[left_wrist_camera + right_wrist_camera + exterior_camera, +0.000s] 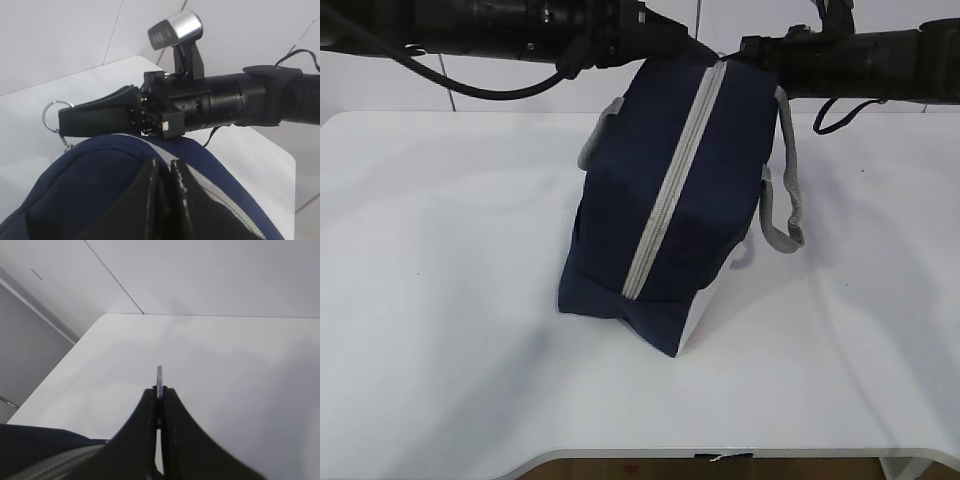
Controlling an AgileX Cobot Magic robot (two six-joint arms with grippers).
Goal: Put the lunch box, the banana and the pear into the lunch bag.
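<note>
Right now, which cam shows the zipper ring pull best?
Left wrist view: the ring pull shows as a full loop sticking out past the right gripper. Right wrist view shows it edge-on between the fingers; exterior view hides it.

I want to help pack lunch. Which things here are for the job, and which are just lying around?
For the job:
- lunch bag, zipped shut
- ring pull, pinched by the right gripper
- left gripper, pinching the bag's fabric

Just there:
- white table

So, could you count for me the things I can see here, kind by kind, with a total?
Lunch bag, navy, zipped shut: 1
Grey strap handles: 2
Metal ring pull: 1
Robot hands, right and left: 2
Table: 1
Total: 7
No lunch box, banana or pear shows in any view.
</note>
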